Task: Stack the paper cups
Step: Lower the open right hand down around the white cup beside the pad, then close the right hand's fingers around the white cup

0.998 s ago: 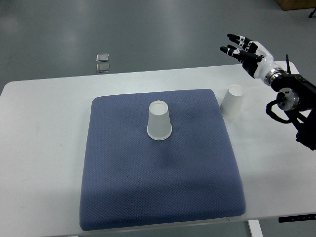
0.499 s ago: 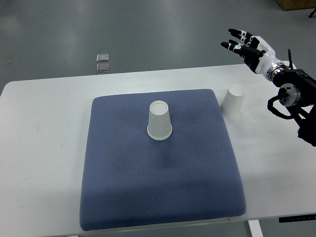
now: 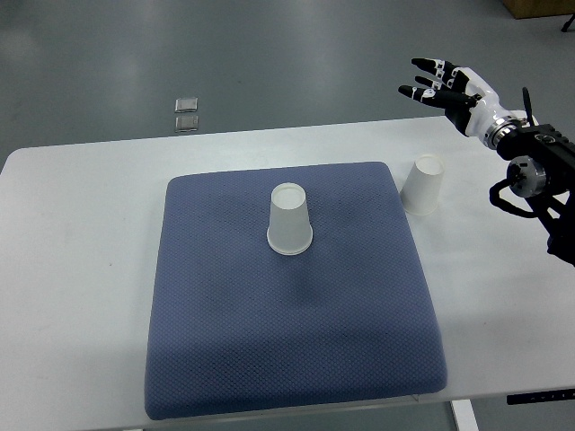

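Note:
One white paper cup (image 3: 289, 220) stands upside down near the middle of the blue-grey mat (image 3: 287, 341). A second white paper cup (image 3: 423, 185) stands upside down on the white table (image 3: 81, 269), just off the mat's right edge. My right hand (image 3: 436, 83) hovers beyond the table's far edge, above and to the right of the second cup, fingers spread and holding nothing. Its arm (image 3: 535, 175) comes in from the right edge. The left arm does not show.
Two small square plates (image 3: 187, 114) lie on the grey floor beyond the table's far edge. A brown box corner (image 3: 539, 7) shows at the top right. The table's near edge runs just below the mat.
The right hand is in about the same place and stays open. Both cups have not moved.

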Controlling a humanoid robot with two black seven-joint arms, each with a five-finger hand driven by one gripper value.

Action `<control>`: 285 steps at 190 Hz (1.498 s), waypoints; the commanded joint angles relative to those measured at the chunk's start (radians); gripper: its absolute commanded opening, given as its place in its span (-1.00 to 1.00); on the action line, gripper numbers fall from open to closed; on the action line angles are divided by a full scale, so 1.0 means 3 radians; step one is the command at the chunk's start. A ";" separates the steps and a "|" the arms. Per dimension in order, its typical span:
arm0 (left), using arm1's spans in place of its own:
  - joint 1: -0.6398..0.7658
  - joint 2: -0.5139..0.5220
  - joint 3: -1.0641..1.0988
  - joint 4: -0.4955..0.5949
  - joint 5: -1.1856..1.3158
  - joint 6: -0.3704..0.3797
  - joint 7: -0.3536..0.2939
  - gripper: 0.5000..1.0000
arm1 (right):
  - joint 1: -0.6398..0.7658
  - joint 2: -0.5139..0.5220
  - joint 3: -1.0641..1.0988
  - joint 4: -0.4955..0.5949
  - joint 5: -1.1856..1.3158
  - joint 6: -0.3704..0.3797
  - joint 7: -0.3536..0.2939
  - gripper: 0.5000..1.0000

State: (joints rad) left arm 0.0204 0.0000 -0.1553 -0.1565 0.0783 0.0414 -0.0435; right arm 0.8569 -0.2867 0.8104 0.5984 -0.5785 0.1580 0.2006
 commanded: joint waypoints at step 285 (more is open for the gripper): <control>-0.0002 0.0000 0.0001 0.0000 0.0000 0.0000 0.0002 1.00 | 0.0273 -0.0312 -0.1576 -0.0016 -0.2960 -0.0327 0.0216 0.73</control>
State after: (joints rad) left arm 0.0203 0.0000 -0.1549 -0.1565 0.0782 0.0414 -0.0434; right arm 0.9267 -0.3819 0.3608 0.5999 -1.4483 0.0835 0.2654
